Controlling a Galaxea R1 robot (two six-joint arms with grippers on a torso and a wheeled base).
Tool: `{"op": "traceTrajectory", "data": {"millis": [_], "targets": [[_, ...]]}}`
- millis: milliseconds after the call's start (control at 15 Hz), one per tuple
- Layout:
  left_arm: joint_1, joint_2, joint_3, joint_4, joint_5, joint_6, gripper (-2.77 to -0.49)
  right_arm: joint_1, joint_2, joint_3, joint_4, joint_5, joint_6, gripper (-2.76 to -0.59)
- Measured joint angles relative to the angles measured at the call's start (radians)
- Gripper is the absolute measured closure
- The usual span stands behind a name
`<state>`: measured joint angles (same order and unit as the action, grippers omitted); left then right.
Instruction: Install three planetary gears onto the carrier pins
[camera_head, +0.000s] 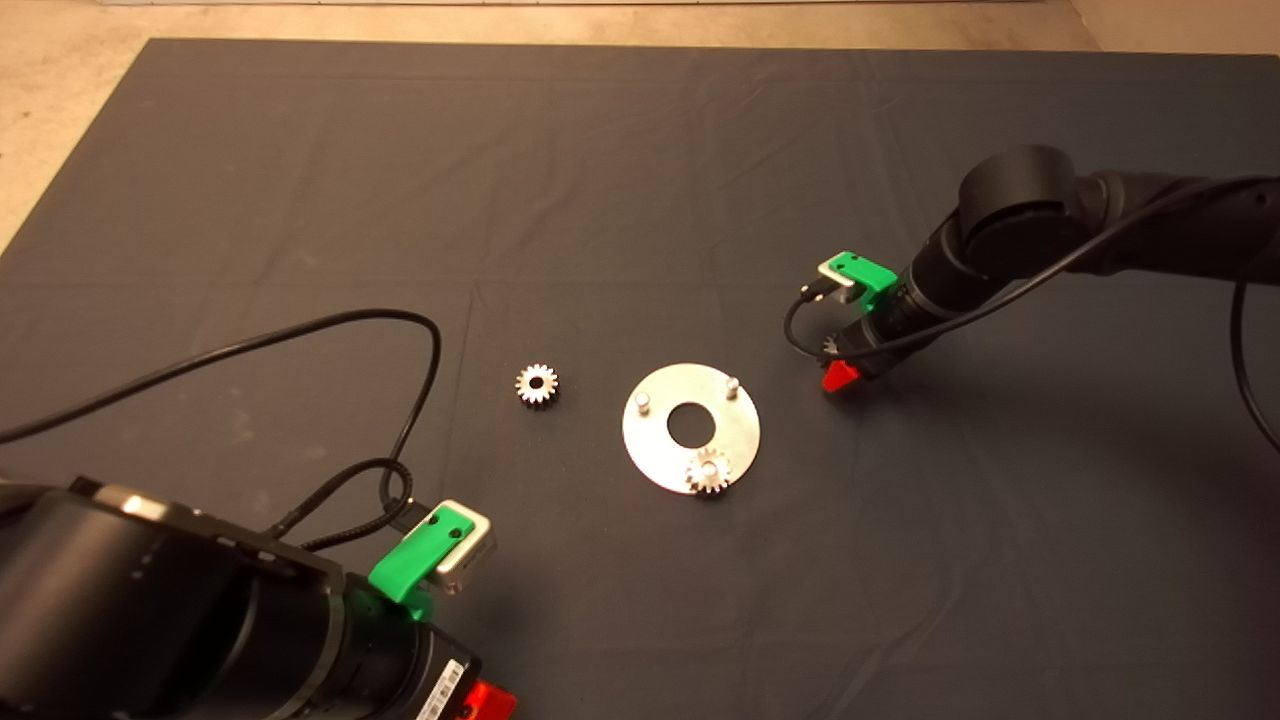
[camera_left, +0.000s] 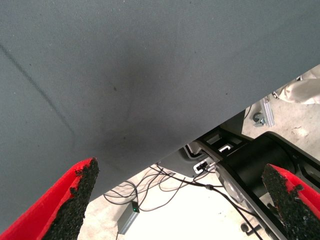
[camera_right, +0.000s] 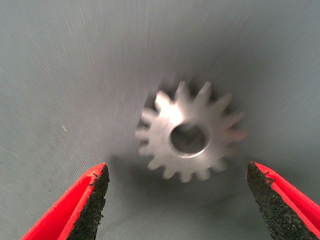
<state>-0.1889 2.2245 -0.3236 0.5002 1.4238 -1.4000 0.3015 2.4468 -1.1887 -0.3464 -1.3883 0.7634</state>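
1. We count three planetary gears: one on the mat (camera_head: 537, 384), one seated on the disc (camera_head: 708, 470), one under the right gripper (camera_right: 189, 132).
2. One disc (camera_head: 660, 440).
3. We see two bare carrier pins (camera_head: 643, 402) (camera_head: 732, 383).

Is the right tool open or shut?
Open. The right tool's red fingers stand wide apart, with a gear lying flat on the mat beyond them.

dark grey mat (camera_head: 600, 180). silvery gears (camera_head: 537, 384) and a shiny silver disc (camera_head: 650, 445). black grippers (camera_head: 850, 365) with red fingers (camera_right: 75, 205), black pads.
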Motion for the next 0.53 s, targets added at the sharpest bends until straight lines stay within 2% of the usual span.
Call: {"op": "traceTrajectory", "data": {"millis": [267,533], "targets": [[0.000,0.000,0.000,0.000,0.000,0.000,-2.36,0.006,0.003,-0.019,0.000,0.001,-0.005,-2.02],[0.000,0.000,0.000,0.000,0.000,0.000,-2.36,0.006,0.008,-0.038,0.000,0.003,-0.034,-2.02]]}}
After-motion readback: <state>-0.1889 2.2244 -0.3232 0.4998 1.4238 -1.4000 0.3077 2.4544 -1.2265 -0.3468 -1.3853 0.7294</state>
